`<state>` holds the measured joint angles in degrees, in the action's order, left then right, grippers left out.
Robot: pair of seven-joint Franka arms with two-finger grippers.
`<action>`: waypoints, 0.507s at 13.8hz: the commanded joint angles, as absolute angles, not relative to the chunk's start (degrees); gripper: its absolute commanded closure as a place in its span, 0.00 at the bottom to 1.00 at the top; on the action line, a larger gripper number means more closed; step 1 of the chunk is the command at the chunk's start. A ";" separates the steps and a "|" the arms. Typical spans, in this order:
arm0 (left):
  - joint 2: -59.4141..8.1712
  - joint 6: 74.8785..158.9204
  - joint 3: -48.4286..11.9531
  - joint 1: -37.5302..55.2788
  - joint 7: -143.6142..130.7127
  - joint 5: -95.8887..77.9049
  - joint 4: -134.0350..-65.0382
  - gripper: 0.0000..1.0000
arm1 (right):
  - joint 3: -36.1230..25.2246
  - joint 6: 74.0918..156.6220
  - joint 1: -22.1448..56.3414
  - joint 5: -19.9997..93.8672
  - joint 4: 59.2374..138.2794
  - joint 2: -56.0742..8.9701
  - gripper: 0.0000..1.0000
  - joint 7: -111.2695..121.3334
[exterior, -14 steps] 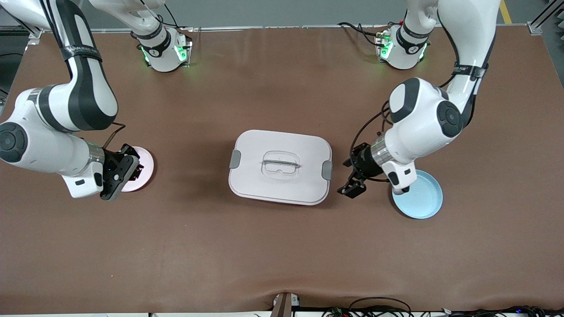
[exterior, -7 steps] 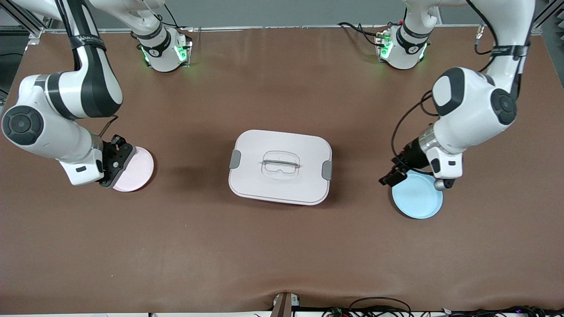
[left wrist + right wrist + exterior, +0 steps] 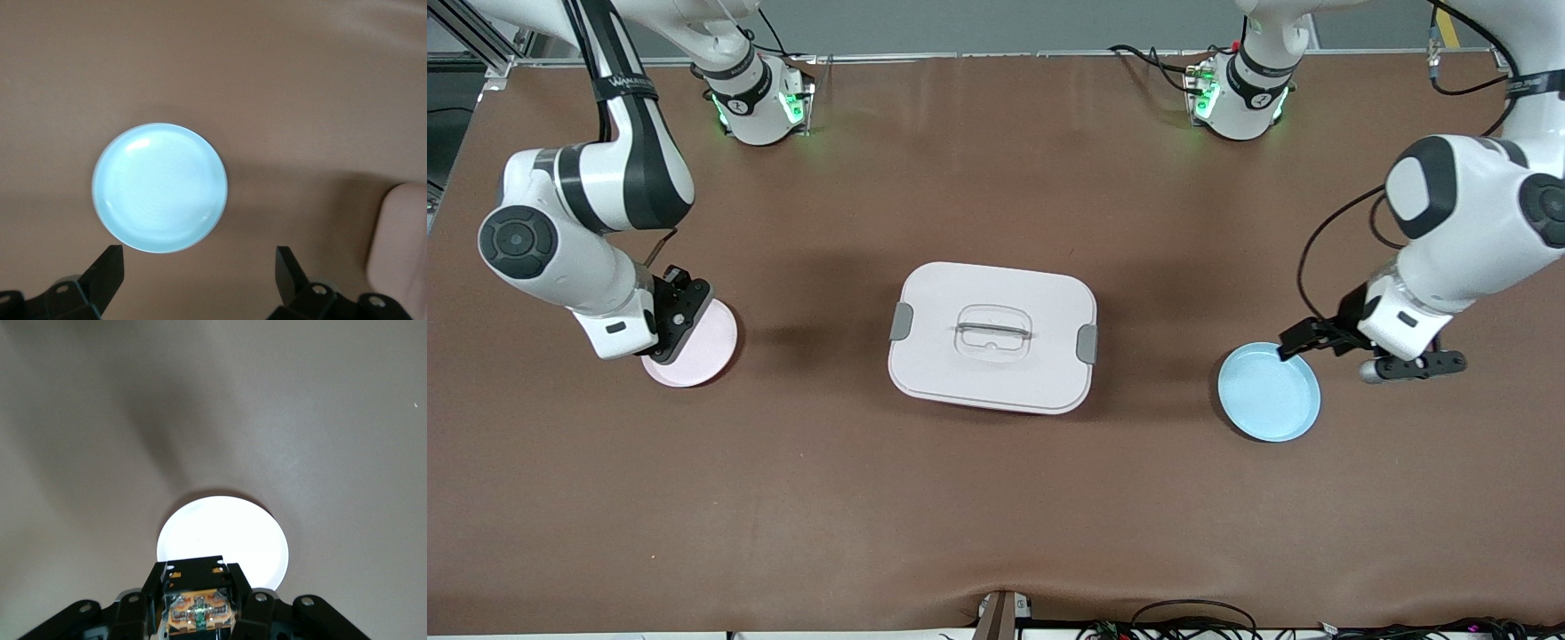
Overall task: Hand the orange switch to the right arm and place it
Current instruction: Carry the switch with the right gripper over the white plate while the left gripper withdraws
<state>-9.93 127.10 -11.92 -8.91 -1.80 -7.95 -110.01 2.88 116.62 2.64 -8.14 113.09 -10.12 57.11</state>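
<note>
Pinching the orange switch [image 3: 198, 611] over the pink plate [image 3: 710, 351], the right end effector [image 3: 679, 313] is gripping what looks light, rigid, apparently best held by its flat sides, while the left end effector [image 3: 199, 267] is hanging wide at the blue plate's [image 3: 1272, 418] three o'clock edge.

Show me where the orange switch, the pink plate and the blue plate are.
orange switch [image 3: 198, 612], right wrist view, its orange face.
pink plate [image 3: 710, 351], front view, bare surface near the rim.
blue plate [image 3: 160, 188], left wrist view, its centre.
</note>
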 commanded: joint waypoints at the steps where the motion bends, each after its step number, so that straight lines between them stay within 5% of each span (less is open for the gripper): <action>1: -8.08 119.84 -12.39 -9.84 0.70 -4.06 -104.89 0.00 | 3.52 121.80 0.62 -10.02 119.25 -7.47 1.00 59.41; 7: -7.56 106.27 -12.39 -12.92 0.44 -2.11 -92.20 0.00 | 3.52 133.39 -1.13 -10.11 125.85 -7.29 1.00 64.32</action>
<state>-7.62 108.61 -11.91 -12.17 0.33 -3.34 -94.12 2.78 129.52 1.18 -9.06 121.91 -9.59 61.47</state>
